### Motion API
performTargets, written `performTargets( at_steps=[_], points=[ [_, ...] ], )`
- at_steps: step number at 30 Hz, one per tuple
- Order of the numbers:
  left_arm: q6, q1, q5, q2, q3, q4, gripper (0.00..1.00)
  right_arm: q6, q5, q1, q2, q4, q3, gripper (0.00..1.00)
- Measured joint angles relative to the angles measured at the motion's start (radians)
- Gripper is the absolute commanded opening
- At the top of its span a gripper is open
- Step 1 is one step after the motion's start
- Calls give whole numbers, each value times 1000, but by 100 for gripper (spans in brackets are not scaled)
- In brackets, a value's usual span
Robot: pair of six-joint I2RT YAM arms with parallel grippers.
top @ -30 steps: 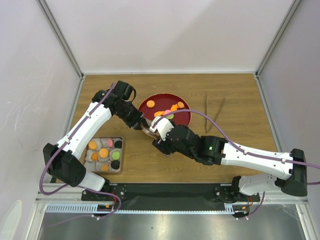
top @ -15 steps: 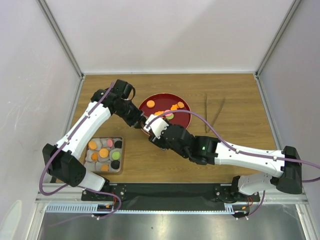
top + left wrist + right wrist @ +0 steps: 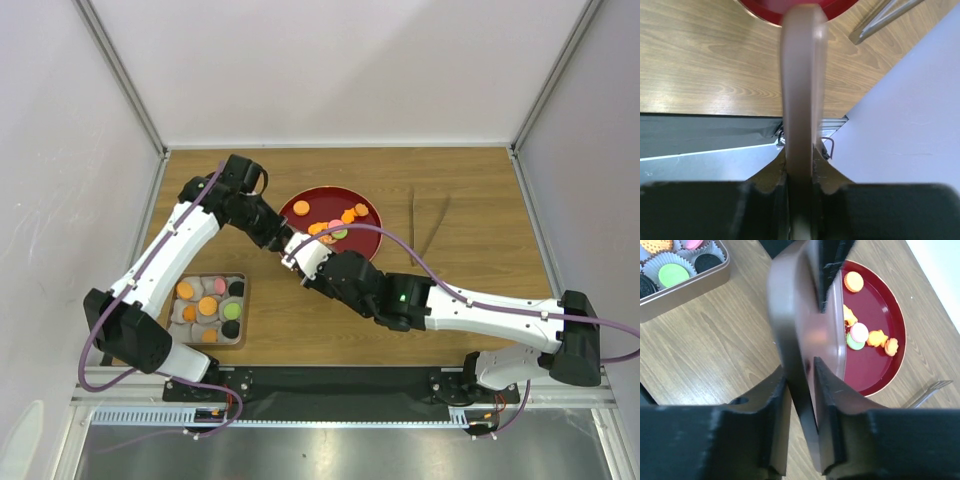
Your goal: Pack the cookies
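Observation:
Orange, pink and green cookies (image 3: 347,215) lie on a red plate (image 3: 340,192); more cookies (image 3: 208,305) sit in paper cups in a brown box (image 3: 243,312). A pinkish-brown metallic lid (image 3: 290,250) is held on edge above the table, left of the plate. My left gripper (image 3: 276,238) is shut on its far rim, and the lid (image 3: 800,75) runs between the left gripper's (image 3: 800,155) fingers. My right gripper (image 3: 302,260) is shut on the near rim, the lid (image 3: 800,315) clamped in the right gripper (image 3: 800,367). Cookies (image 3: 858,332) show on the plate (image 3: 875,310) beyond.
Metal tongs (image 3: 428,228) lie on the wood to the right of the plate; the tongs (image 3: 885,17) also show in the left wrist view. The box (image 3: 690,295) of cookies stands near the left front of the table. White walls enclose three sides.
My right gripper has moved up and left to the lid and closed on its rim. The left gripper and lid have shifted slightly toward the back left.

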Motion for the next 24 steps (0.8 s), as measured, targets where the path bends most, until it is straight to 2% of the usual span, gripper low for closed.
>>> performTargets(
  at_steps=[4,8,9,12,19,24],
  points=[
    [5,0,3,-1,21,7,48,-15,-6,7,3,6,0,0],
    [5,3,0,-4,45,6,64,-16,5,-1,3,6,1,0],
    [8,4,-2,-4,50,6,72,-15,8,-2,3,6,2,0],
    [21,13,-26,-4,69,-2,81,-10,8,-8,3,-7,12,0],
    [87,114,-135,-26,82,-27,82,45,-1,-39,0,-60,38,0],
    [161,222,-298,-60,66,-57,82,103,-15,-62,-14,-127,39,0]
  ],
)
